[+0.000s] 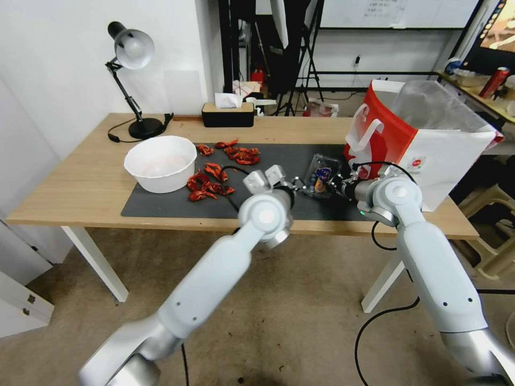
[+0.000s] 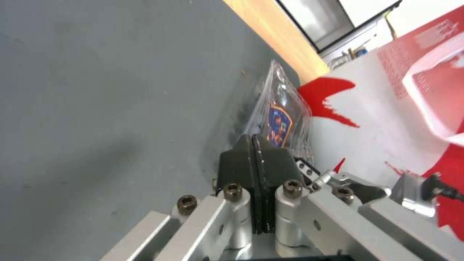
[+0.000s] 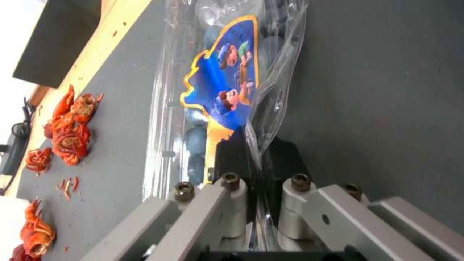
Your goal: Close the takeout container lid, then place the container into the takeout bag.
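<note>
L gripper (image 2: 253, 159) fingers closed, R gripper (image 3: 256, 156) clamped.

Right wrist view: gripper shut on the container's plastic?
Yes, the right gripper pinches a clear plastic edge of the container between its pads.

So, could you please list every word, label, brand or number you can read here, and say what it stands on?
No text can be read.
Takeout container: blue and yellow cartoon sticker, no legible words.
Takeout bag: small round red logo and, in the left wrist view, blocks of pale print on red; too blurred to read.
Whiteboard behind: marks too small to read.
</note>
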